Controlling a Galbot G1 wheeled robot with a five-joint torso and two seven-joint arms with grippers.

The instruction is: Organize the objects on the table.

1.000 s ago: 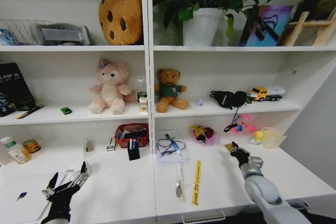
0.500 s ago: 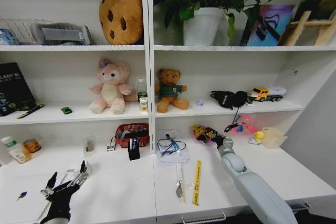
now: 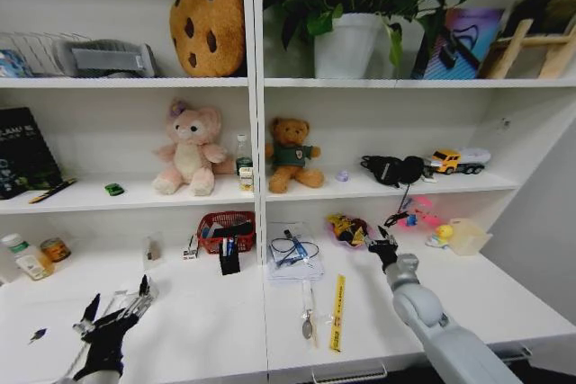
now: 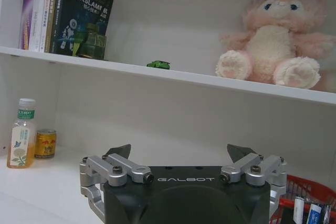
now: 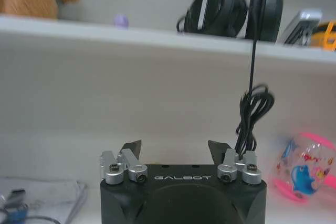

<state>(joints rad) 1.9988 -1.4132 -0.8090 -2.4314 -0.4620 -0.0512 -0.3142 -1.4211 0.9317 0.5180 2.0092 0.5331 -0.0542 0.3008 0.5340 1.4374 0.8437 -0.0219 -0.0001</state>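
Tools, both empty with fingers spread apart. Right tool (image 3: 382, 245) hovers above the white worktop (image 3: 504, 290), just beside a clear pouch (image 3: 349, 230) holding colourful toys, with a yellow ruler (image 3: 337, 311) lying flat nearer the worktop's front edge. Left tool (image 3: 115, 308) hangs well above the worktop's left part. Between them: a red mesh basket (image 3: 226, 229) holding small stationery, a black holder (image 3: 229, 258) with pens upright, and a clear sleeve (image 3: 293, 255) containing cables. Far left, a small bottle (image 4: 19, 132) stands touching a tin can (image 4: 45, 144).
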